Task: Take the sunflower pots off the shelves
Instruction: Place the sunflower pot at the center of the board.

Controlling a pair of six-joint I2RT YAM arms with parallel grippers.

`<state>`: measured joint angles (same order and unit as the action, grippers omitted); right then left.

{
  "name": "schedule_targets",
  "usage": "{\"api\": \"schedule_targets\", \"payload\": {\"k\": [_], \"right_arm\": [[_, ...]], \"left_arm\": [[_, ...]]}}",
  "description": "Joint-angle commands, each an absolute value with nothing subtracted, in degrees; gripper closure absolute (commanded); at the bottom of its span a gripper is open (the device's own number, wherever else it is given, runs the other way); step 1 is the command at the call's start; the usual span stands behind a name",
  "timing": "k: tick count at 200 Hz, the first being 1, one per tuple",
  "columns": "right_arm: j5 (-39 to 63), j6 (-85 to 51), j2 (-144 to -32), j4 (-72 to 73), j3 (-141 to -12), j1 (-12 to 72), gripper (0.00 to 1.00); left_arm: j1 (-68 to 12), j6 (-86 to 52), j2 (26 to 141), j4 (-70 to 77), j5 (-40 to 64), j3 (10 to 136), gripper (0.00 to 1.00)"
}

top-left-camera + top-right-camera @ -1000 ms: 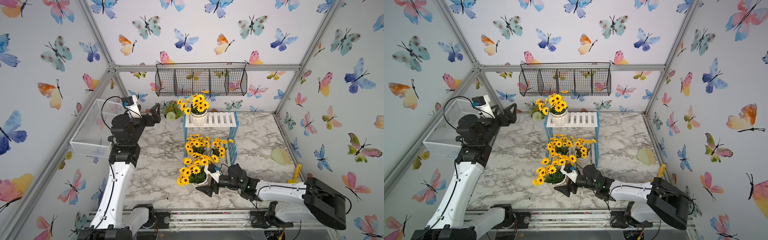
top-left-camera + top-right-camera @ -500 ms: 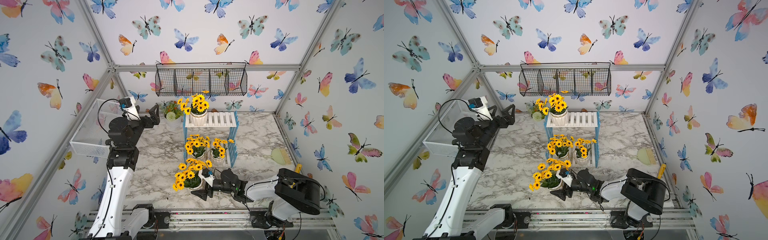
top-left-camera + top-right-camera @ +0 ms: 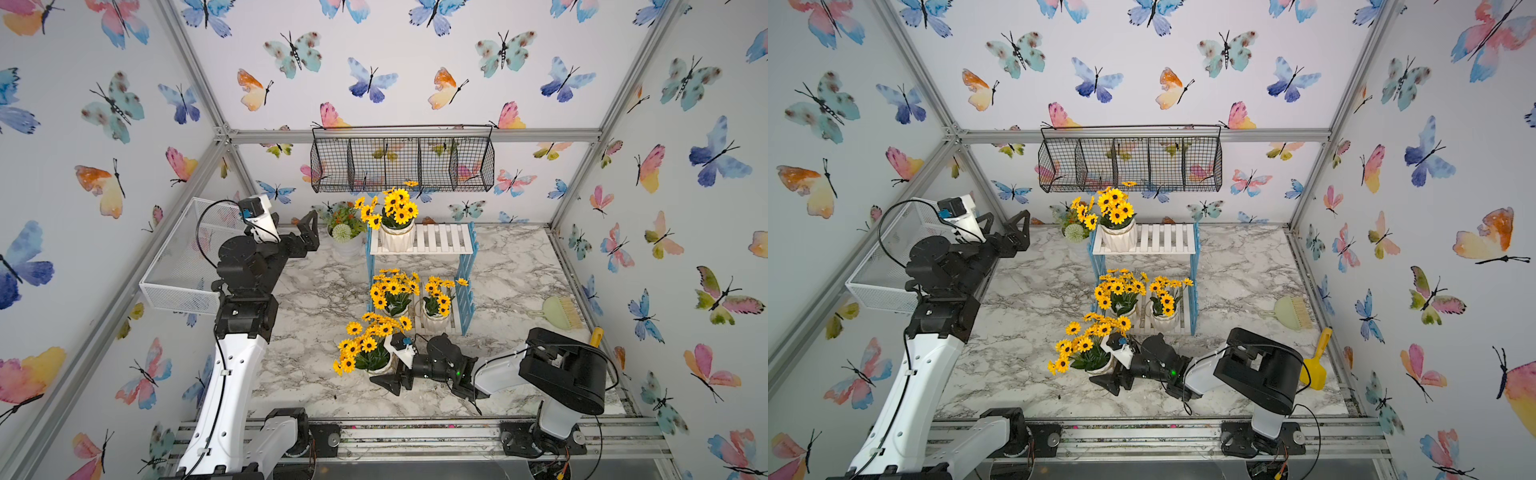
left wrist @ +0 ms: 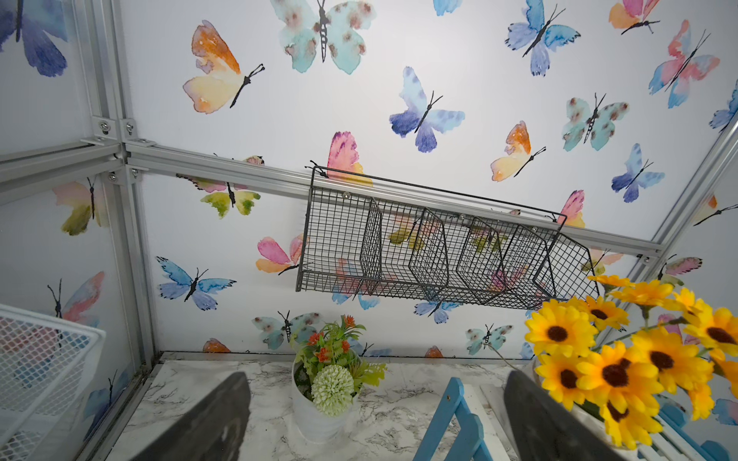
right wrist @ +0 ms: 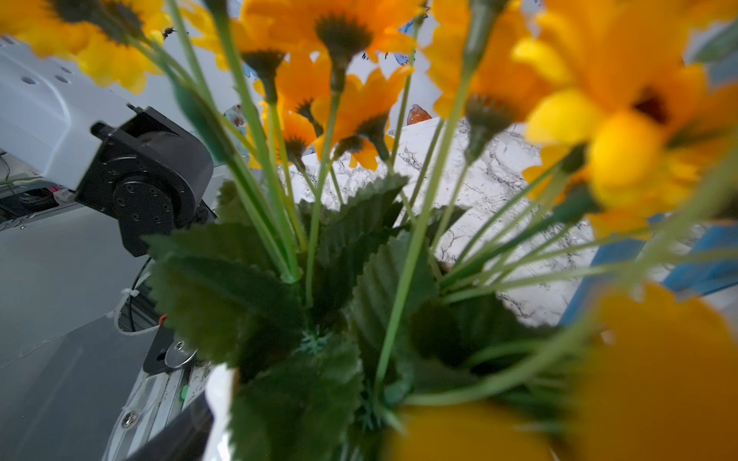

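The shelves (image 3: 440,239) stand mid-table, with white boards and blue side frames. One sunflower pot (image 3: 397,239) is on the top board's left end, and two more sunflower pots (image 3: 392,309) (image 3: 434,322) sit on the lower board. A further sunflower pot (image 3: 376,365) is in front of the shelves at table level, with my right gripper (image 3: 388,374) shut around its white body; its leaves and stems (image 5: 319,279) fill the right wrist view. My left gripper (image 3: 303,224) hovers open and empty, left of the shelf top (image 4: 459,403).
A white pot with a pale pompom bloom (image 3: 345,241) stands between my left gripper and the shelves. A black wire basket (image 3: 403,164) hangs on the back wall and a white mesh basket (image 3: 183,266) on the left wall. A green brush (image 3: 557,313) and yellow scoop (image 3: 1314,365) lie at the right.
My right gripper has carried its sunflower pot leftward and down, away from the lower shelf. The left arm has shifted slightly left.
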<state>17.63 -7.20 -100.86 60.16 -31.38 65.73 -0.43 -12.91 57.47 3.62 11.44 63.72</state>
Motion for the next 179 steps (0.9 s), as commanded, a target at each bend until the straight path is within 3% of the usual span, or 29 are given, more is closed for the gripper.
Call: {"api": "schedule_targets", "payload": {"k": [1, 179], "right_arm": [[16.44, -8.25, -101.05, 65.61, -33.46, 66.21, 0.98], [22.09, -9.06, -113.74, 65.3, -40.7, 63.55, 0.98]], "left_arm": [[-0.17, -12.91, 56.05, 5.87, 11.45, 63.28, 0.02], [-0.05, -15.33, 59.93, 12.06, 13.71, 60.87, 0.02]]}}
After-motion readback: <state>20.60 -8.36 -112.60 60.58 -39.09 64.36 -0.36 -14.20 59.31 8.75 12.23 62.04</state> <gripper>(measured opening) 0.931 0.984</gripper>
